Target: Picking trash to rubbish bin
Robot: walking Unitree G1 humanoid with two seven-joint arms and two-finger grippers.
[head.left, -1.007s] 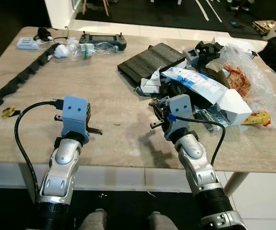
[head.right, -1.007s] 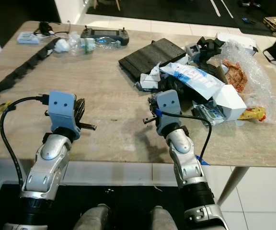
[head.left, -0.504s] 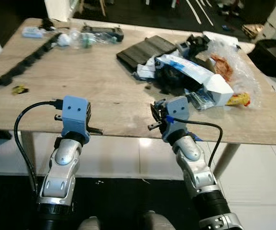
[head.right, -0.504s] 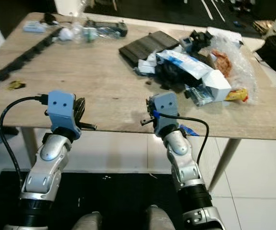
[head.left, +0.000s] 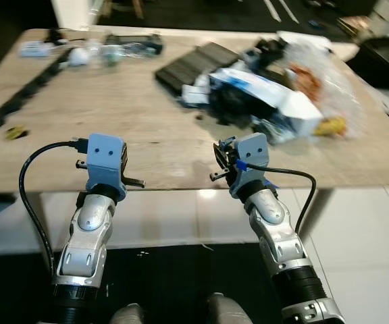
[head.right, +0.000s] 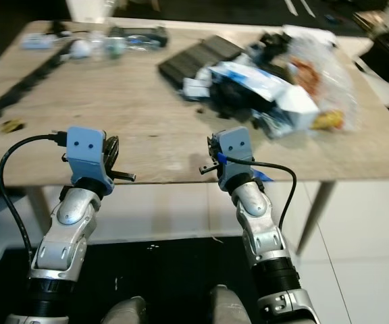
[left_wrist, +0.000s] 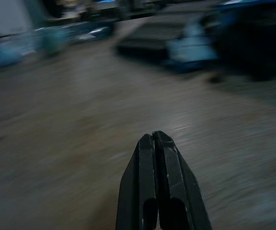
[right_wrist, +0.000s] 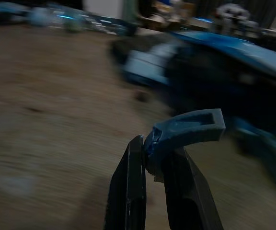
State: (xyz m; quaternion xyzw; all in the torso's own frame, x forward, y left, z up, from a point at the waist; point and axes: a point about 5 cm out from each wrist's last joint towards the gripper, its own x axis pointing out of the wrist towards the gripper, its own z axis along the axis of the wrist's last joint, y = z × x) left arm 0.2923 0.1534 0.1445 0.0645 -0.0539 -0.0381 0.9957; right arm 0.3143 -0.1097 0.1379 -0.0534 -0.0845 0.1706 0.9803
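The right gripper [right_wrist: 153,165] reaches out over a blurred wooden table [right_wrist: 42,139], its two black fingers [right_wrist: 131,191] pressed against a small curved blue piece [right_wrist: 188,129] pinched between their tips. The piece sticks out sideways past one finger. Beyond it, a dark heap of trash [right_wrist: 214,86] lies on the table, with a blue-and-white wrapper [right_wrist: 234,52] across its top and a pale scrap [right_wrist: 145,64] at its near edge.

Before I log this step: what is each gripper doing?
Left gripper: shut, holding nothing.
Right gripper: shut on a blue scrap.
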